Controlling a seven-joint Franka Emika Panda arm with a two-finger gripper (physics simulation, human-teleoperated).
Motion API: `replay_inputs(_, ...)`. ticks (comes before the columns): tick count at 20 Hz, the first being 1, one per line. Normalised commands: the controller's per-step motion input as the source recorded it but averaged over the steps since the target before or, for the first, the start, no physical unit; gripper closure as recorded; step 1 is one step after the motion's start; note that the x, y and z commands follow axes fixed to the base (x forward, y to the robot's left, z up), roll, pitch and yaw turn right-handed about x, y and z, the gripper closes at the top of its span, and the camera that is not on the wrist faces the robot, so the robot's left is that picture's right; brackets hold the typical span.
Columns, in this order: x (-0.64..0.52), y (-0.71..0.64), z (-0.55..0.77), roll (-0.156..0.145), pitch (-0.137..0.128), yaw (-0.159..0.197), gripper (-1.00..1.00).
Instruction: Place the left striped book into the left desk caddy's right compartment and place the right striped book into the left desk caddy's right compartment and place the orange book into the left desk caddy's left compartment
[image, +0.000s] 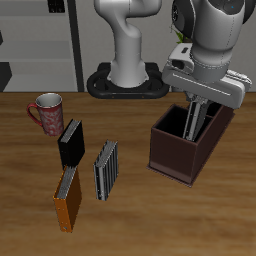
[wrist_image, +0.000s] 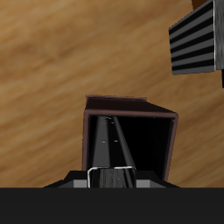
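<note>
- the gripper (image: 196, 120) reaches down over the left desk caddy (image: 178, 152), its fingers still above the rim.
- a striped book (image: 192, 122) stands upright between the fingers, partly inside the caddy; only a narrow strip of it shows above the rim, and the claw appears closed on it.
- in the wrist view the same book (wrist_image: 112, 144) shows edge-on as a fairly wide dark grey strip running down the dark well, with the metal finger ends (wrist_image: 110, 172) at its near end; much of that view is a black band cut off by the gripper body.
- the divider shows in the exterior view as a dark inner wall beside the fingers, but i cannot tell which compartment the book is in.
- the caddy's inside is very dark and its floor cannot be made out.
- the other striped book (image: 106, 168) lies on the table well apart from the caddy, nearer the table's front edge; part of it (wrist_image: 194, 39) shows in the wrist view, cropped by the frame.
- the orange book (image: 67, 199) lies beside that striped book, closer to the front edge; its grey page edge shows.
- a black book (image: 71, 142) lies just behind the orange one, their ends close or touching; i cannot tell which.
- a red patterned mug (image: 47, 110) stands farther back on the table (image: 140, 220).
- only one caddy is in view.
</note>
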Motion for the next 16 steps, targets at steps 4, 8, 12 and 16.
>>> replay_inputs(4,0.03,0.03,-0.22,0.016,0.047,-0.001,1.00)
replay_inputs(8,-0.03,0.03,-0.16,0.011,0.028,-0.007,1.00)
replay_inputs(12,0.02,0.11,-0.21,0.030,0.057,-0.012,1.00)
replay_inputs(16,0.00,0.09,-0.15,0.013,0.030,0.032,1.00)
